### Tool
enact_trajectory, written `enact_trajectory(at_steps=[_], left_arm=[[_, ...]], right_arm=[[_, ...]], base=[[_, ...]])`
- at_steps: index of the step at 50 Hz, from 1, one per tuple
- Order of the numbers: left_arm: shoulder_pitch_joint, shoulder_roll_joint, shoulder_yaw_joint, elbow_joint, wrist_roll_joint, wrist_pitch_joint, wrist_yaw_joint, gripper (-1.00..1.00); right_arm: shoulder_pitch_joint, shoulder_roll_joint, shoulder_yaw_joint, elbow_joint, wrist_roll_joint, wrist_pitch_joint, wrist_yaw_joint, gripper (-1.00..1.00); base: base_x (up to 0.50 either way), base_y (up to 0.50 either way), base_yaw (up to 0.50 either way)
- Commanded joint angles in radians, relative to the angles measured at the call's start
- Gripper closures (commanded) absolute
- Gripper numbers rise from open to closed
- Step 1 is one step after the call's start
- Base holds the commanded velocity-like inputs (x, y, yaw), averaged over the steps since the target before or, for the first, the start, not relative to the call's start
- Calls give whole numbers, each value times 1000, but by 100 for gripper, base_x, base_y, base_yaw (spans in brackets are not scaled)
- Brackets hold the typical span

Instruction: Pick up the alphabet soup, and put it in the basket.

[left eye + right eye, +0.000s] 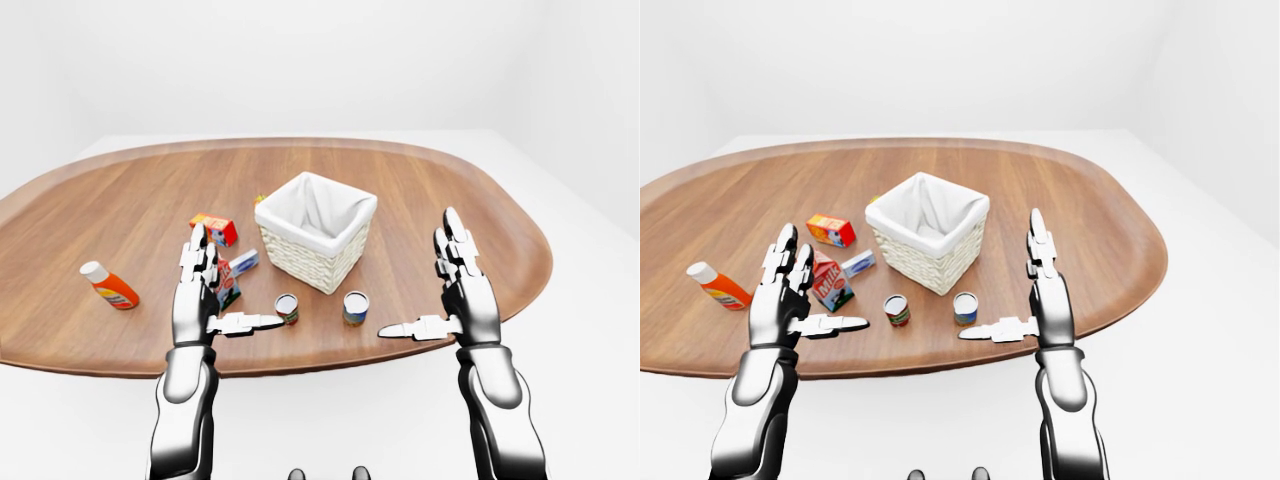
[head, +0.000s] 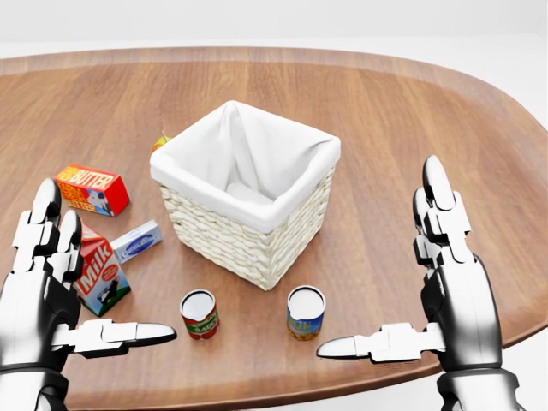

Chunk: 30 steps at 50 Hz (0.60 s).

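Half the milk carton (image 2: 101, 276) hidden

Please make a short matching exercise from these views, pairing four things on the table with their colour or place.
Things:
1. basket
2. butter box
3. milk carton
4. orange bottle

Descriptions:
A. standing upright at the far left of the table in the eye views
B. white lining, woven sides, nothing in it
C. upright, beside the left hand
D. red and yellow, lying flat at the left in the head view

Pairs: 1-B, 2-D, 3-C, 4-A
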Motion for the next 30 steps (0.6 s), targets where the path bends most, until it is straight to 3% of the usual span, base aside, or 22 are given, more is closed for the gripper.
enact_trajectory(at_steps=[1,30], left_arm=[[3,-1,-3,0,2,-2,-2,-100],[0,-1,-5,6,3,-4,-2,-100]], right_arm=[[1,0,5,3,-3,0,-1,-100],[-3,0,4,10,-2,0,-2,-100]], base=[[18,-1,0],[18,-1,0]])
